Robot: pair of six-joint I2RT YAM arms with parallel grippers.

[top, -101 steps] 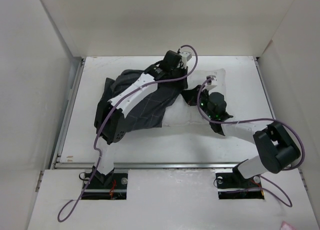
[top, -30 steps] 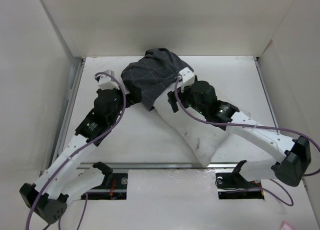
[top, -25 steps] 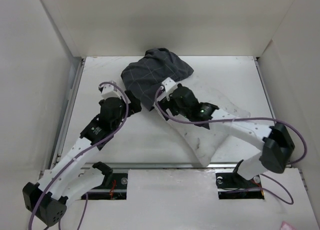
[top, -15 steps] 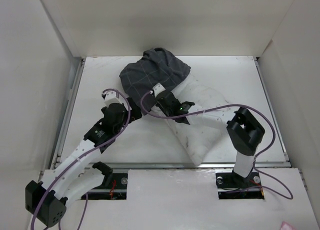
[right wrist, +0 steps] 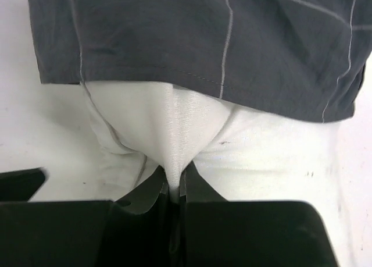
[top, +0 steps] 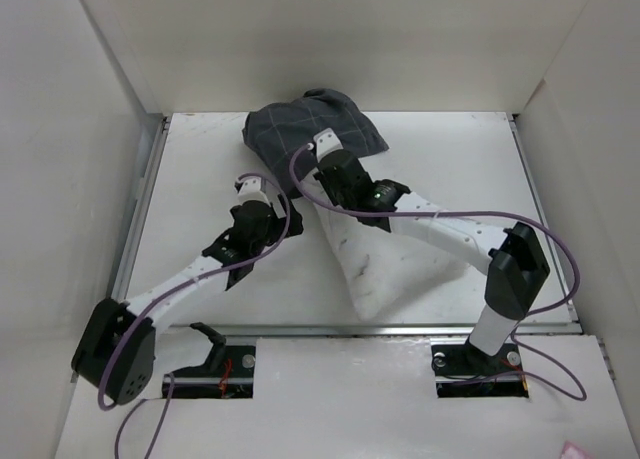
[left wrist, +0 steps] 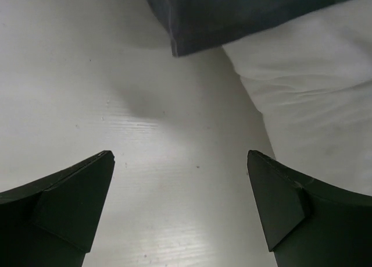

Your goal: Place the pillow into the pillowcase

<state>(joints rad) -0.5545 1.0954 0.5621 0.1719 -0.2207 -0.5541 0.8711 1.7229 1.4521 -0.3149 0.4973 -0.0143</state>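
The off-white pillow (top: 385,259) lies slanted from the table's back middle toward the front right. Its far end sits inside the dark grid-patterned pillowcase (top: 290,129), bunched at the back. My right gripper (top: 318,157) is shut on a pinched fold of the pillow (right wrist: 174,139) just below the pillowcase hem (right wrist: 192,75). My left gripper (top: 268,194) hangs open over bare table just left of the pillow. Its dark fingers (left wrist: 70,203) hold nothing. In the left wrist view the pillow edge (left wrist: 314,104) lies to the right and a pillowcase corner (left wrist: 232,17) lies ahead.
White walls enclose the table on the left, back and right. A metal rail (top: 340,329) runs along the front edge by the arm bases. The right arm's purple cable (top: 440,219) loops over the pillow.
The right gripper has shut on a fold of the pillow and pushed toward the back, sliding the pillow and pillowcase that way. The left gripper moved right toward the pillow, staying open.
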